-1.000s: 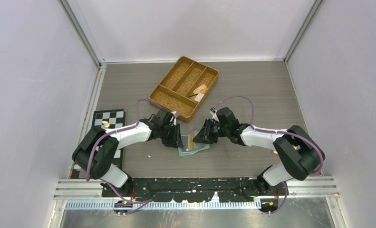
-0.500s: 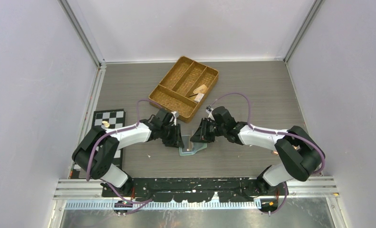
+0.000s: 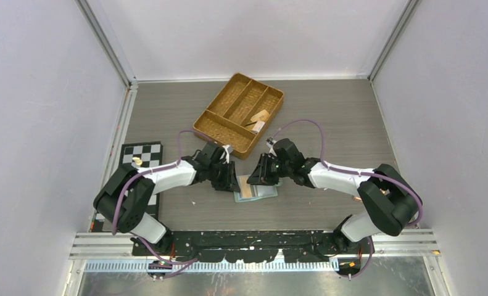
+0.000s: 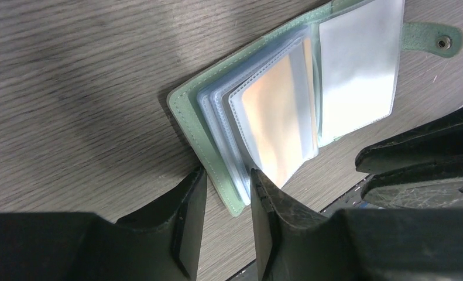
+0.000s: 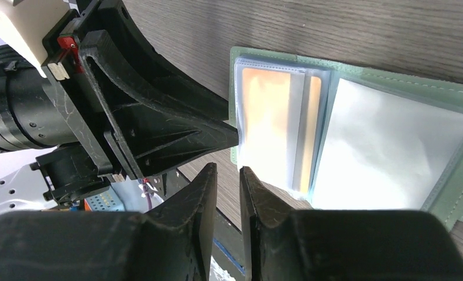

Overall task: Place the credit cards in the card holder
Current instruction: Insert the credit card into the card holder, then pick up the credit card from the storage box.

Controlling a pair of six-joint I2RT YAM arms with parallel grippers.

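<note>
Card holder (image 4: 208,146), open on the table (image 3: 327,111) between both grippers, one card (image 4: 278,117) glinting in a clear sleeve: best to pin the cover flat while pushing the card fully home. Left gripper (image 4: 227,174) fingers bracket the cover's corner, clamping unclear; right gripper (image 5: 227,168) fingers nearly meet, empty; other cards unseen.

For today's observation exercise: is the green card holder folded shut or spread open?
Spread open: the card holder lies flat, its clear sleeves fanned out and its snap tab unfastened.
</note>
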